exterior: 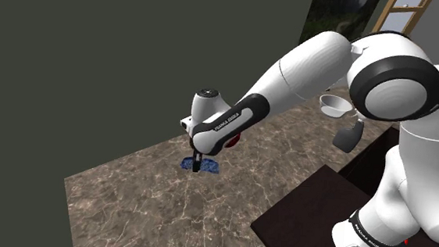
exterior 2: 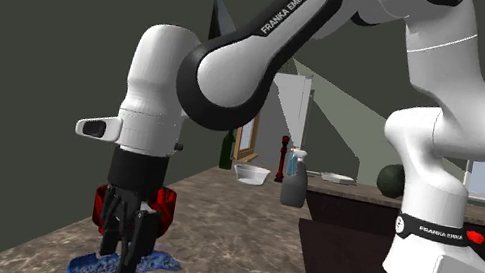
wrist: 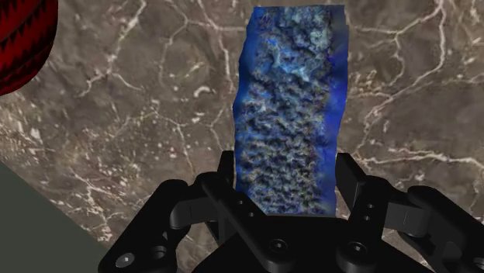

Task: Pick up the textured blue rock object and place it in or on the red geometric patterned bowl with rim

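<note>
Gripper (wrist: 285, 159) is clasping the blue rock (wrist: 291, 93) across its narrow width, fingers pressing both long sides, the one rock lying flat on the marble counter (wrist: 140, 116). One red patterned bowl (wrist: 22, 43) is sitting near it. The second exterior view is adding one white bowl (exterior 2: 251, 174), one spray bottle (exterior 2: 294, 184) and one dark bottle (exterior 2: 226, 148).

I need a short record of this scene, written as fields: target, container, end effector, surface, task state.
target: textured blue rock, lying flat
container: red bowl with a dark geometric pattern, apart from the rock
end effector: all-black end effector, down around the middle of the rock
surface: brown marbled counter
task state: rock on the counter, not in the bowl
</note>
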Available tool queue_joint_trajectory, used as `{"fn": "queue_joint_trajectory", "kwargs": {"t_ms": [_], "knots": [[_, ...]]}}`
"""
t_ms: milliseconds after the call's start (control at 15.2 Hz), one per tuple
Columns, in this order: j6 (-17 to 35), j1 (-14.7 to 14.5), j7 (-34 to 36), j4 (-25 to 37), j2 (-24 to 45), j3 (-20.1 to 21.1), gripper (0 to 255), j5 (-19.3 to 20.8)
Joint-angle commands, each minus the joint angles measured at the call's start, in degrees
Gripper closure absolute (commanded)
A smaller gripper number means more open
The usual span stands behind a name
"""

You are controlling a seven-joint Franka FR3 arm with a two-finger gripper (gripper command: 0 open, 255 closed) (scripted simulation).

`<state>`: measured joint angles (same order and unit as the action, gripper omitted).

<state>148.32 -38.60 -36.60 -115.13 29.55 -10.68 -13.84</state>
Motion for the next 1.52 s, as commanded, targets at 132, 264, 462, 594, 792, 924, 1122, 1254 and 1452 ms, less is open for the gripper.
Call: {"fn": "queue_joint_trajectory", "kwargs": {"t_ms": [132, 264, 462, 594, 792, 924, 1122, 1254, 1452], "knots": [[-2.4, -0.6, 0.8, -0.2, -2.6, -0.8, 255, 1.0], [-3.5, -0.8, 1.1, -0.2, -3.7, -1.1, 255, 1.4], [-5.2, -1.1, 1.7, -0.1, -5.5, -1.5, 255, 2.1], [-6.4, -1.3, 2.0, 0.0, -6.6, -1.8, 255, 2.6], [-8.2, -1.6, 2.6, 0.2, -8.2, -2.2, 255, 3.3], [-9.5, -1.8, 2.9, 0.5, -9.2, -2.4, 255, 3.7], [-11.3, -2.0, 3.4, 0.9, -10.7, -2.8, 255, 4.4], [-12.0, -2.0, 3.6, 1.1, -11.2, -2.9, 255, 4.6], [-12.8, 0.8, -0.7, 2.1, -10.6, -3.8, 255, 3.8]]}}
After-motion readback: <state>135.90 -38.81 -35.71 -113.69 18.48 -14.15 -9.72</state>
